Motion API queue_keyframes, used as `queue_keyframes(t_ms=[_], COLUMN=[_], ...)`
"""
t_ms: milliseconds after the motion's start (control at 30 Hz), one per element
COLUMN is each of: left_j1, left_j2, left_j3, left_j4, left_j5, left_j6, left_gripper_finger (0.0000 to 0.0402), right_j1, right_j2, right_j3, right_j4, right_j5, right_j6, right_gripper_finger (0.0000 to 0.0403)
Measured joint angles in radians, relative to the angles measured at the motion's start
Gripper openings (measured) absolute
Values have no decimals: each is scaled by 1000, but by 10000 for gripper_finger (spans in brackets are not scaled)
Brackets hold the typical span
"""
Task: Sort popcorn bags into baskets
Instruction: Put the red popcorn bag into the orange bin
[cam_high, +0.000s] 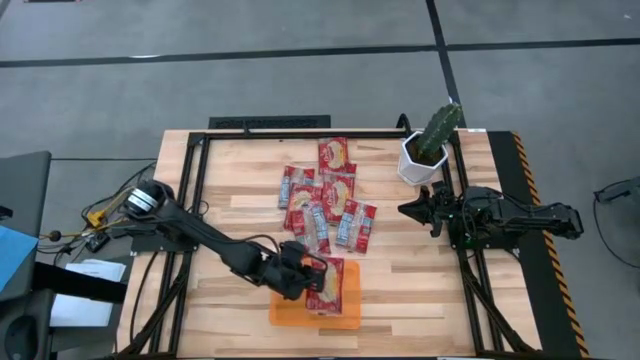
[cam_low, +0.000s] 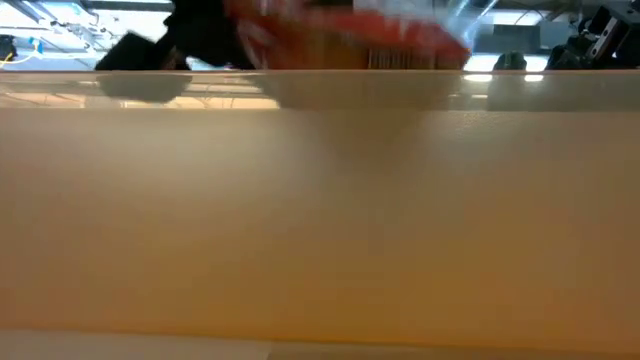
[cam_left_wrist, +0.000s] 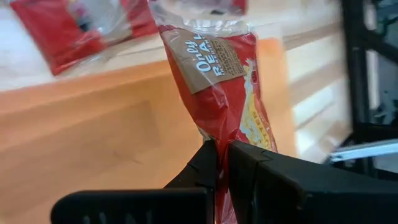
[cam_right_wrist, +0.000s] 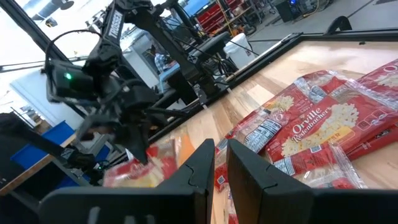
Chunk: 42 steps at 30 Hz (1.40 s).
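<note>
The left arm reaches in a long diagonal from the table's left edge toward the near middle, its left gripper (cam_high: 305, 272) low over the orange tray (cam_high: 352, 312). Its fingers (cam_left_wrist: 258, 171) are pinched tight on the crimped end of a held popcorn bag (cam_left_wrist: 233, 99), a glossy red film packet with a tan label, hanging over the tray. The tray is shallow, flat, smooth plastic, lying at the near edge of the pale wooden table (cam_high: 420, 270). The other popcorn bags (cam_high: 325, 205), crinkled red and silver packets, lie overlapping in a loose heap at the table's middle, just beyond the tray. The right arm waits folded at the right edge, its right gripper (cam_high: 418, 210) near a white pot with cactus (cam_high: 428, 150); its fingers (cam_right_wrist: 249, 174) stand slightly apart, holding nothing. In the low view a blurred orange wall fills nearly everything, hiding the table.
</note>
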Motion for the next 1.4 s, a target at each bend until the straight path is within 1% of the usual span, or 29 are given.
queue_keyframes(t_ms=[100,233,467,567,667,800,933,1067,1233,1300,1400], left_j1=[1,3,-4,-7,-10,-10,-9,-9,-4,-4,-3], left_j2=[25,43,60,75,77,76,76,76,76,72,46], left_j3=[0,0,-2,0,-2,-1,-1,-1,-1,-1,-1], left_j4=[39,89,82,122,129,139,169,193,211,209,184], left_j5=[0,-23,-89,-92,-91,-92,-71,-70,-23,-15,1], left_j6=[0,9,11,3,-12,4,4,16,54,66,96], left_gripper_finger=[1,1,1,1,5,23,44,77,121,131,131], right_j1=[0,0,1,0,1,1,1,1,1,1,1], right_j2=[0,0,1,1,1,1,1,1,1,1,1], right_j3=[0,0,0,-1,-1,-1,-1,-1,-1,-1,-1], right_j4=[0,0,-1,-1,0,1,1,1,1,1,1], right_j5=[0,1,2,2,2,1,0,0,0,0,-1], right_j6=[0,0,5,11,11,14,14,14,13,14,31], right_gripper_finger=[67,67,67,67,67,67,67,67,67,67,67])
